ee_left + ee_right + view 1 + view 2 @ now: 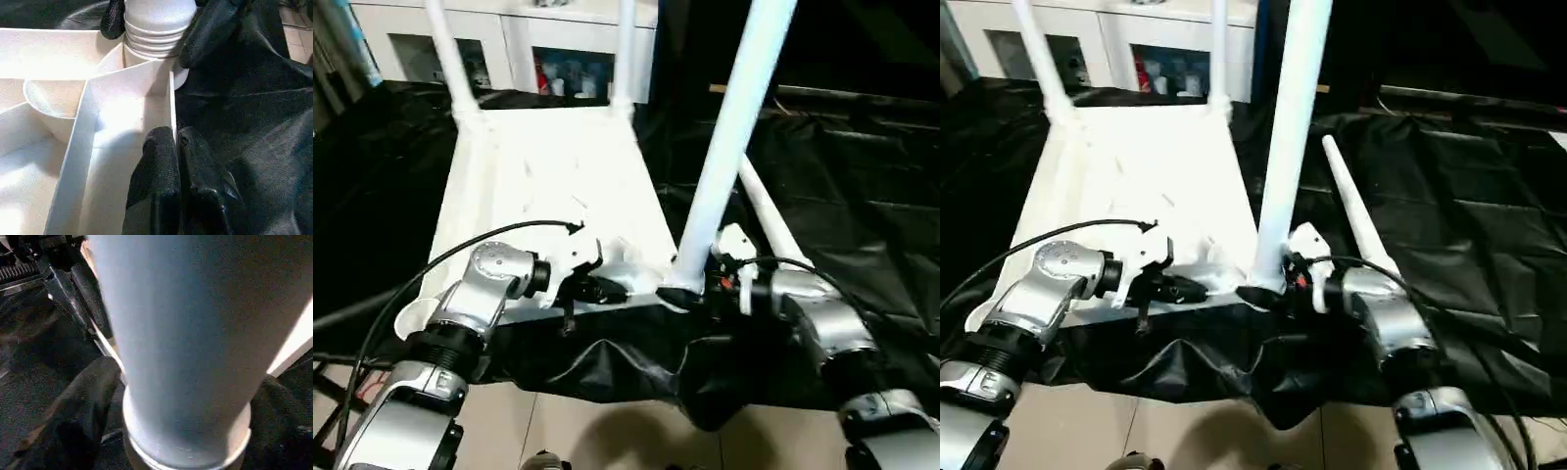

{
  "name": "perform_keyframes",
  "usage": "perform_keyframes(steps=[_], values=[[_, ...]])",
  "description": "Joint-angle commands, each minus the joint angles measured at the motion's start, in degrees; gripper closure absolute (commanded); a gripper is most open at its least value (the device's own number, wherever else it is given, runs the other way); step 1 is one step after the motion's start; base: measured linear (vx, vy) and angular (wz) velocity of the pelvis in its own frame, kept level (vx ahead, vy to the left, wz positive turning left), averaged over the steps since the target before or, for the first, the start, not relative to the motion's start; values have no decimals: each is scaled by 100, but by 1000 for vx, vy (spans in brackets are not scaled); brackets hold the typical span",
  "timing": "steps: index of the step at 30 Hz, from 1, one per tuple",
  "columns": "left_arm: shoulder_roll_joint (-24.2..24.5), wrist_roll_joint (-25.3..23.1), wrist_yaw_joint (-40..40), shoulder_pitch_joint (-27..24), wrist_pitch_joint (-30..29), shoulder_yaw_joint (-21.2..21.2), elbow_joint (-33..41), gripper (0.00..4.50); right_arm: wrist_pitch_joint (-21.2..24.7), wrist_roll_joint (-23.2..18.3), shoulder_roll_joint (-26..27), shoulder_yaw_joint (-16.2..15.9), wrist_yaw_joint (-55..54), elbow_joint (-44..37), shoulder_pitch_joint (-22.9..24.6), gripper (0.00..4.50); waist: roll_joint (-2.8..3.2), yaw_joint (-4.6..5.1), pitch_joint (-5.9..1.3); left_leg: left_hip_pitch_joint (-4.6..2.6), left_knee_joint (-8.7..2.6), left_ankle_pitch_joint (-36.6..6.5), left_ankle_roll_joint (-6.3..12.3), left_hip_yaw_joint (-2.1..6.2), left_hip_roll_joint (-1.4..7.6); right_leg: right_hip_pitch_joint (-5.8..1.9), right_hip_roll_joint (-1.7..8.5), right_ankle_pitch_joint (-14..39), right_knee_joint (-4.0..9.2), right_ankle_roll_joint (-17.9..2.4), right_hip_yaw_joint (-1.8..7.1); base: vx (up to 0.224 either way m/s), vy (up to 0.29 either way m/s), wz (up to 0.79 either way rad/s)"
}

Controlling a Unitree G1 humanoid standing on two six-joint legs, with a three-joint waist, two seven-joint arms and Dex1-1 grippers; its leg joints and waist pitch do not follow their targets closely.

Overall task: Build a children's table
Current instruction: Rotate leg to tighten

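- Children's table top (548,186) lies upside down, ribbed underside up, on a surface draped in black cloth (862,196).
- Two legs already stand in the far corner sockets: far left leg (445,49) and far right leg (625,49), both upright.
- Third leg (736,117) stands at the near right corner, tilted slightly, its ribbed end sitting in the corner socket (146,54).
- Fourth leg (1356,211) lies loose on the black cloth just beside the top's right edge.
- Right gripper (690,292) is at the base of the third leg, black fingers (215,24) spread on either side of the tube, holding it right at the socket.
- Left gripper (176,142) has its fingers closed on the top's thin near edge wall (172,107), close to the same corner.
- Silver forearms come in from the near side, left (460,313) and right (832,333).
- White cabinet with glass doors (529,44) stands behind the surface.
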State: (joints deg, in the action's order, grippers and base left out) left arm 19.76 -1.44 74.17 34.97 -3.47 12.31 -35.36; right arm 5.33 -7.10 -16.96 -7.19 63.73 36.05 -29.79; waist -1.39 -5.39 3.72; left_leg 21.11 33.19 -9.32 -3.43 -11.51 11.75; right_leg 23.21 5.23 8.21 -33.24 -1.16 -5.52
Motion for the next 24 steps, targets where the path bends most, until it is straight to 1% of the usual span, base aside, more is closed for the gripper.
perform_keyframes(steps=[1,3,5,6,8,9,10,11,12,13,14,15,16,17,19,20,21,22,23,24], values=[[-207,208,102,218,183,175,68,450,179,-82,173,-418,417,-321,69,118,53,11,-444,-122,-385,-1616,93,89,216,-266,342,1686,339,-1203,291,0,0,0],[-199,208,141,213,192,183,55,450,221,-100,175,-431,444,-371,85,126,51,2,-444,-124,-385,-1603,100,91,217,-269,351,1719,344,-1177,292,0,0,0],[-209,189,145,196,218,182,42,450,274,-119,216,-441,424,-384,111,149,50,7,-443,-119,-389,-1607,86,95,220,-268,352,1751,344,-1167,290,0,0,0],[-225,165,101,192,235,180,32,450,279,-121,257,-423,368,-337,113,156,50,4,-444,-129,-385,-1634,73,92,219,-258,359,1799,354,-1163,291,0,0,0],[-240,144,59,191,252,176,21,450,285,-119,291,-399,322,-302,115,171,47,5,-446,-122,-385,-1617,67,95,216,-264,356,1787,351,-1154,291,0,0,0],[-280,126,-33,200,242,159,3,450,258,-96,377,-322,108,-195,91,171,47,4,-445,-125,-387,-1620,65,95,218,-263,355,1787,350,-1155,291,0,0,0],[-351,98,-218,232,217,122,-36,450,201,-18,502,-211,-304,6,21,173,50,16,-441,-124,-387,-1627,49,94,219,-250,361,1795,351,-1161,295,0,0,0],[-427,78,-409,267,177,79,-78,450,64,86,623,-113,-755,222,-50,173,44,34,-430,-127,-390,-1716,7,102,202,-248,367,1958,374,-1131,288,0,0,0],[-442,75,-446,274,169,71,-86,450,35,108,645,-94,-842,264,-64,174,43,55,-431,-132,-388,-1764,-23,106,200,-239,379,2063,381,-1111,291,0,0,0],[-584,49,-752,347,111,3,-158,450,-15,255,824,83,-1655,664,-219,176,41,84,-421,-139,-393,-1861,-73,124,192,-235,384,2332,415,-1028,282,0,0,0],[-695,18,-984,399,51,-28,-197,450,-24,305,947,220,-2221,943,-333,176,53,138,-401,-153,-397,-1969,-173,138,185,-205,388,2575,430,-996,275,0,0,0],[-795,-15,-1155,439,27,-34,-214,450,-5,316,1060,347,-2679,1173,-435,177,50,164,-394,-155,-403,-2045,-206,153,177,-213,379,2736,456,-936,256,0,0,0],[-910,-50,-1346,479,-25,-40,-221,450,31,292,1185,481,-3097,1352,-526,177,59,215,-391,-148,-405,-2163,-236,173,169,-222,381,2923,489,-833,238,0,0,0],[-992,-72,-1480,506,-72,-44,-224,450,58,254,1265,567,-3331,1447,-582,177,70,268,-392,-165,-399,-2260,-240,185,170,-207,383,3016,516,-781,229,0,0,0],[-1195,-106,-1754,569,-177,-44,-230,450,103,172,1441,713,-3739,1613,-697,178,62,313,-397,-143,-389,-2283,-183,186,160,-215,377,2999,533,-759,223,0,0,0],[-1245,-112,-1815,585,-199,-39,-231,450,99,158,1484,741,-3824,1656,-727,178,58,333,-408,-146,-383,-2259,-150,182,160,-205,367,2867,524,-803,231,0,0,0],[-1351,-135,-1939,609,-224,-14,-228,450,18,179,1583,788,-4014,1792,-811,178,77,330,-414,-152,-377,-2245,-133,178,156,-203,365,2786,517,-833,233,0,0,0],[-1372,-140,-1964,613,-227,-8,-227,450,-7,189,1604,797,-4055,1828,-831,178,70,356,-417,-130,-381,-2211,-99,172,159,-208,354,2614,494,-894,241,0,0,0],[-1458,-161,-2049,616,-249,25,-200,450,-113,223,1688,787,-4069,1917,-889,178,66,349,-423,-136,-374,-2194,-63,156,154,-202,351,2536,495,-919,244,0,0,0],[-1498,-175,-2088,615,-263,38,-186,450,-176,241,1728,774,-4047,1971,-922,122,68,347,-422,-140,-370,-2167,-39,152,153,-203,353,2491,493,-949,246,0,0,0]])
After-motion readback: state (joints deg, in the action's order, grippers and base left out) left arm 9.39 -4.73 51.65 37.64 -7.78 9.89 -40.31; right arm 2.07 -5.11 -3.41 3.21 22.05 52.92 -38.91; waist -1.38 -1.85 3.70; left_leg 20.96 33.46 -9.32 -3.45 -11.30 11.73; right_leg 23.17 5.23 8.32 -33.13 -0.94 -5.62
